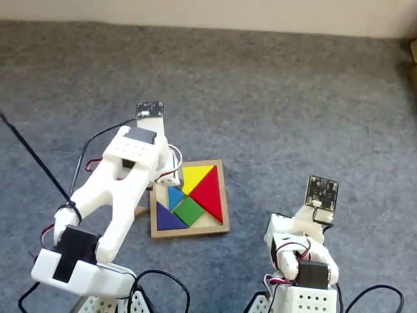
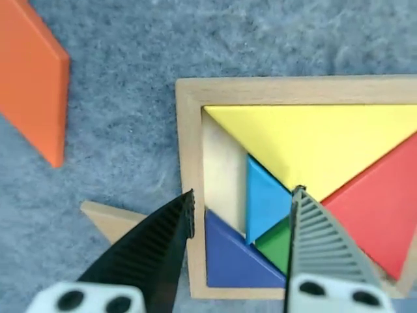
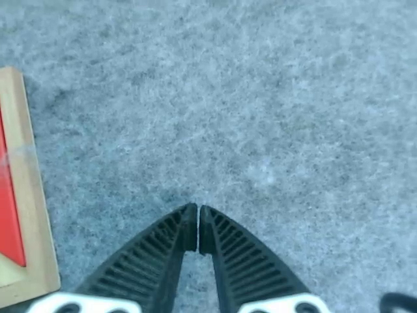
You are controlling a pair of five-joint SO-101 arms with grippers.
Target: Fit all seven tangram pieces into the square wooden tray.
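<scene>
Square wooden tray (image 2: 189, 130): 5 coloured tangram pieces (image 2: 313, 143) seated inside. Orange parallelogram piece (image 2: 32, 78) and plain wooden triangle (image 2: 107, 218) seen outside tray. Left gripper (image 2: 244, 195) held open over tray edge. Right gripper (image 3: 197, 225) closed, empty, beside tray.

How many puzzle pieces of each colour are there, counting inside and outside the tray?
Yellow piece: 1
Red piece: 1
Light blue piece: 1
Green piece: 1
Dark blue piece: 1
Orange piece: 1
Plain wood piece: 1
Total: 7
</scene>
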